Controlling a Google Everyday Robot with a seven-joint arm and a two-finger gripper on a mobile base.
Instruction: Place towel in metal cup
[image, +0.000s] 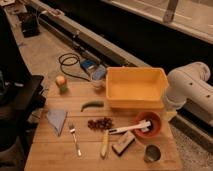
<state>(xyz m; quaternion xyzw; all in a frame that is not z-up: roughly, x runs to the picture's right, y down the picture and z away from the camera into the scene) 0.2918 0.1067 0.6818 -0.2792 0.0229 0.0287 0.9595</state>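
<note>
I cannot find the gripper on my screen. The arm (192, 85) at 3 o'clock runs off the right edge, and I can just make out its lower end beside the yellow bin (136, 87). At 5 o'clock the metal cup (152, 153) shows me only a dark inside. The dark cluster (100, 123) mid-table is too blurred to name. The white-handled tool (131, 128) hides its head in the bowl (156, 131). The bottom edge cuts off the table (50, 155).
</note>
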